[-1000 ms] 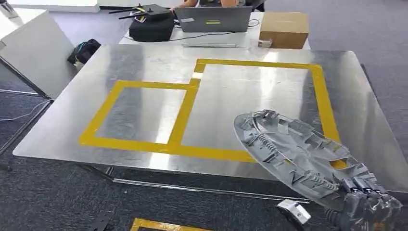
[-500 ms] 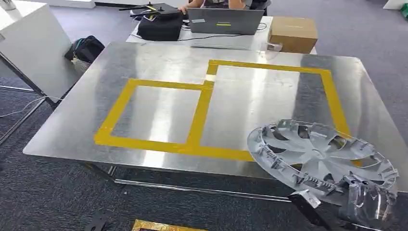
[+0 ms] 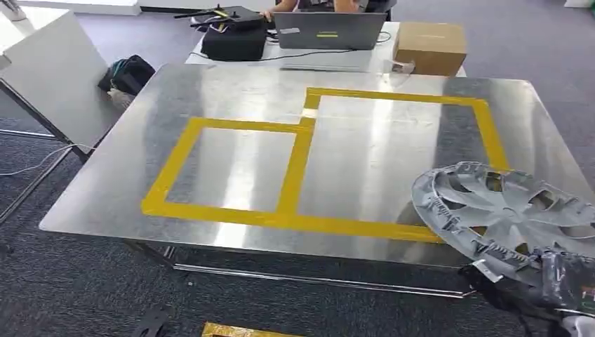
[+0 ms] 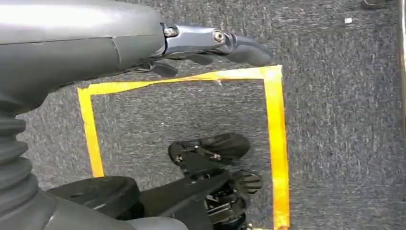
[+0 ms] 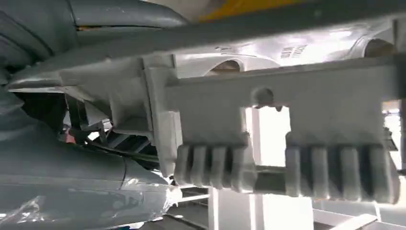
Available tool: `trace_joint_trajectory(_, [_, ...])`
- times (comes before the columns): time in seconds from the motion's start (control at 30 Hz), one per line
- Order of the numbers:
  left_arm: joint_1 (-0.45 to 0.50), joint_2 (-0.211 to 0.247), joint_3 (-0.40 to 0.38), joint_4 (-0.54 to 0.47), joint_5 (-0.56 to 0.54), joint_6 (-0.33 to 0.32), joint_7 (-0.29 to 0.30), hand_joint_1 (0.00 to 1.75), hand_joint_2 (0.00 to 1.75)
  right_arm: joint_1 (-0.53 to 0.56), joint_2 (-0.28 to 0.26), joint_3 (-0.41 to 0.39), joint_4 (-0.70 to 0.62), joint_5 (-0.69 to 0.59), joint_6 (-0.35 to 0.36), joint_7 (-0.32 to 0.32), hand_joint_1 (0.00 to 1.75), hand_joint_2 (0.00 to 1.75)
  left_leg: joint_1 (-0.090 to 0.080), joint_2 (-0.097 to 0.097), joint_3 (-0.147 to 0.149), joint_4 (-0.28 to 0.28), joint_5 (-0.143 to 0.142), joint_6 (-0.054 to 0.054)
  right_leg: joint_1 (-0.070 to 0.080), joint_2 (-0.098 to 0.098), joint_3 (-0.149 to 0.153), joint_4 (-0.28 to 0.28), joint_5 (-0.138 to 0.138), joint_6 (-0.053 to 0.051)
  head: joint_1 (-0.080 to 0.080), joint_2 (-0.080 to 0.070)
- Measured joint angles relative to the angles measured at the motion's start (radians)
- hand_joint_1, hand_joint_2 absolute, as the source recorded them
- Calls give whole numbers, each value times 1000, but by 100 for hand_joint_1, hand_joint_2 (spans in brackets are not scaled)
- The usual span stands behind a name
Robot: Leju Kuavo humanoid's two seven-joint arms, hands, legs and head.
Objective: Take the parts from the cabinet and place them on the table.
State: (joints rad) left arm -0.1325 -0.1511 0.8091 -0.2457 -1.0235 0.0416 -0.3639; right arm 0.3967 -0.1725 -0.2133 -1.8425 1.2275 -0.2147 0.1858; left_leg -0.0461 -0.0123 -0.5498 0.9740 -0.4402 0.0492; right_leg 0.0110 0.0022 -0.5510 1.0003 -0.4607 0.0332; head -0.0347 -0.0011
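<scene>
Nearest the robot, the right hand [image 3: 561, 284] grips the rim of the round silver-grey plastic wheel cover [image 3: 509, 217], holding it tilted over the near right corner of the shiny metal table [image 3: 231, 91], apparently not yet resting flat on it; the left hand [image 4: 210, 43] hangs over the grey carpet with fingers extended and nothing in it. The part is out of the cabinet, so what seems left is lowering it onto the table and letting go.
</scene>
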Motion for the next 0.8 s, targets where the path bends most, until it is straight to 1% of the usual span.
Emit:
trace_joint_trajectory(0.07, [-3, 0, -8, 0, -3, 0, 5, 0, 175, -30, -30, -51, 23, -17, 30, -15, 175, 175, 0, 0, 0, -1, 0, -1, 0, 0, 0, 0, 0, -1, 1, 0])
trace_joint_trajectory(0.13, [-4, 0, -17, 0, -9, -3, 11, 0, 175, -65, -59, -111, 57, -17, 34, -37, 175, 175, 0, 0, 0, -1, 2, -3, 0, 0, 0, 0, 0, -2, 1, 0])
trace_joint_trajectory(0.23, [-8, 0, -25, 0, -11, -4, 16, 0, 175, -114, -95, -180, 120, 31, 5, -71, 175, 175, -1, 0, -1, -1, 3, -4, 0, 0, 0, 0, 2, -2, 1, 0])
trace_joint_trajectory(0.3, [-8, -1, -34, 0, -16, -6, 16, 0, 175, -143, -112, -207, 159, 61, -16, -77, 175, 175, -1, 0, -1, -1, 3, -3, -1, 0, 0, 0, 3, -1, 1, 0])
trace_joint_trajectory(0.4, [-9, -2, -45, 0, -20, -11, 21, 0, 175, -187, -143, -220, 219, 117, -45, -85, 175, 175, -3, 0, -2, -1, 4, -2, -3, 1, -1, 0, 4, 0, 0, 0])
trace_joint_trajectory(0.5, [-15, -2, -50, 0, -21, -14, 23, 0, 175, -225, -169, -222, 275, 132, -51, -86, 175, 175, -4, 1, -2, -1, 4, -1, -3, 1, -1, -1, 5, 1, 1, 0])
trace_joint_trajectory(0.67, [-15, -2, -59, 0, -21, -14, 27, 0, 175, -247, -185, -222, 315, 138, -53, -89, 175, 175, -5, 0, -3, -1, 5, 0, -4, 0, -1, -1, 5, 1, 1, 0])
trace_joint_trajectory(0.8, [-20, -2, -69, 0, -26, -20, 27, 0, 175, -283, -219, -193, 358, 186, -69, -114, 175, 175, -5, 1, -4, -1, 5, 0, -4, 2, -2, -1, 6, 2, 1, 0])
